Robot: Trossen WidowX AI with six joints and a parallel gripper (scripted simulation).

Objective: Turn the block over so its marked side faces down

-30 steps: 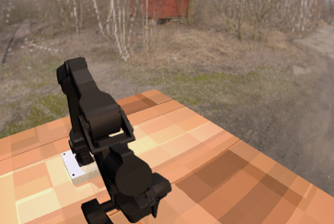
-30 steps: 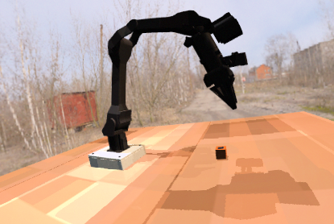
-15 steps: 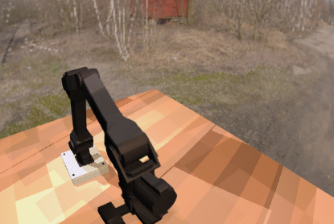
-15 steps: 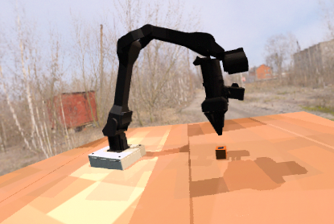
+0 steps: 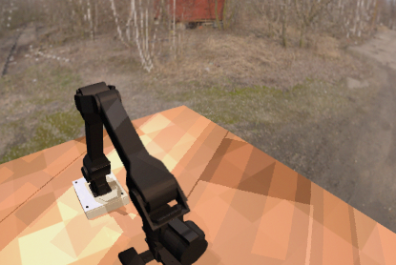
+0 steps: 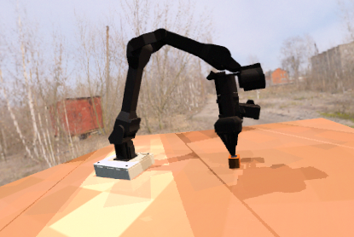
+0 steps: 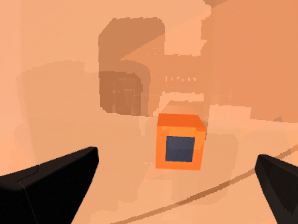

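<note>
An orange block (image 6: 234, 162) (image 7: 180, 164) stands on the table. Its dark blue square mark shows in the wrist view on the face turned up toward the camera. My gripper (image 6: 234, 153) (image 7: 178, 160) is open and points down above the block. In the wrist view the block appears between the two spread fingertips, nearly midway, with a gap on each side. In the exterior view the fingertips are at about the block's top; the exact height gap is hard to tell. The top view does not show the block or the fingertips.
The table (image 5: 253, 224) (image 6: 115, 213) (image 7: 50, 120) has a patchy orange surface with thin dark lines. The arm's white base (image 5: 92, 210) (image 6: 113, 171) stands on it, left of the block in the exterior view. The arm's shadow falls around the block.
</note>
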